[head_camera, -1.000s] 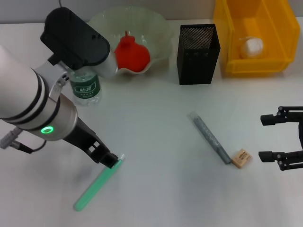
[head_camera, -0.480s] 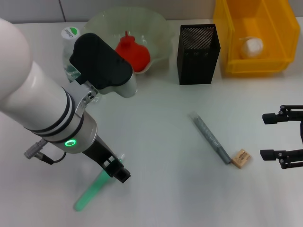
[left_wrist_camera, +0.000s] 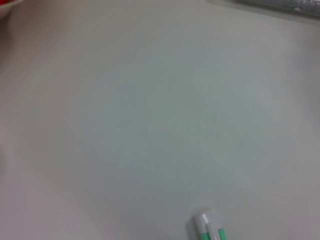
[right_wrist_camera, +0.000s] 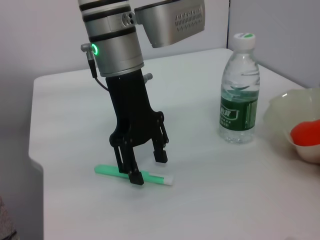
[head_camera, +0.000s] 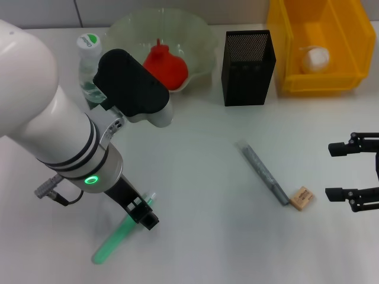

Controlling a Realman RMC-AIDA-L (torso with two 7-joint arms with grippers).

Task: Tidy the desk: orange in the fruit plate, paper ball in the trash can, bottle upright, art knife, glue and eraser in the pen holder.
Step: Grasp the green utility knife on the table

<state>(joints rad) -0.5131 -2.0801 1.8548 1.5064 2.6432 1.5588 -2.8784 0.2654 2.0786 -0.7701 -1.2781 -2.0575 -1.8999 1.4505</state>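
Note:
My left gripper (head_camera: 146, 215) stands open at the table, its fingers straddling the white-capped end of the green glue (head_camera: 116, 239). The right wrist view shows this left gripper (right_wrist_camera: 148, 169) with one finger on each side of the glue (right_wrist_camera: 111, 170). The glue's tip (left_wrist_camera: 208, 230) also shows in the left wrist view. A grey art knife (head_camera: 264, 173) and a tan eraser (head_camera: 301, 197) lie on the table, left of my open right gripper (head_camera: 328, 171). The orange (head_camera: 167, 66) sits in the fruit plate (head_camera: 198, 36). A paper ball (head_camera: 315, 57) lies in the yellow trash can (head_camera: 284, 71). The bottle (head_camera: 88, 64) stands upright.
The black mesh pen holder (head_camera: 248, 59) stands between the fruit plate and the trash can. My left arm's large white body (head_camera: 53, 136) covers the table's left side and the bottle's lower part. The table's near corner and edge (right_wrist_camera: 35, 160) show in the right wrist view.
My left arm has moved mainly down, and its gripper has shifted from the glue's cap tip to standing astride the glue. The right gripper has stayed put.

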